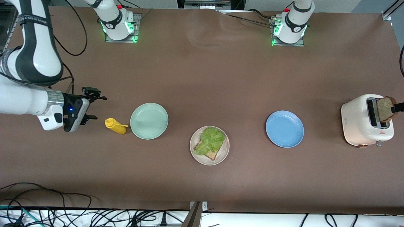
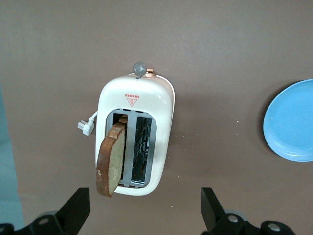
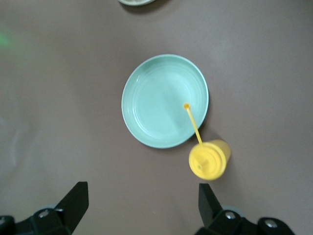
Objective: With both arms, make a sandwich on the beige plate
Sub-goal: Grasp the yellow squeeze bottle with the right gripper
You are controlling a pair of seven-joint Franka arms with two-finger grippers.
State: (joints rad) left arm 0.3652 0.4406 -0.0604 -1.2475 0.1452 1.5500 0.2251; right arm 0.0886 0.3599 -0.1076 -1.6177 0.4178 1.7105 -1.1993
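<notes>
The beige plate (image 1: pixel 226 148) lies near the table's middle. On it rests one bread slice (image 1: pixel 212 154) with a ruffled lettuce leaf (image 1: pixel 210 140) on top. A second bread slice (image 1: pixel 385 108) (image 2: pixel 111 161) stands up out of a slot of the white toaster (image 1: pixel 359 124) (image 2: pixel 161 98) at the left arm's end. My left gripper (image 2: pixel 144 213) hangs open above the toaster, holding nothing; in the front view only one finger (image 1: pixel 398 107) shows at the edge beside that slice. My right gripper (image 1: pixel 96 107) (image 3: pixel 143 205) is open and empty over the table beside the yellow bottle.
A yellow squeeze bottle (image 1: pixel 115 126) (image 3: pixel 209 159) stands next to the pale green plate (image 1: pixel 149 120) (image 3: pixel 165 100) toward the right arm's end. A blue plate (image 1: pixel 284 128) (image 2: pixel 291 122) lies between the beige plate and the toaster. Cables run along the table's front edge.
</notes>
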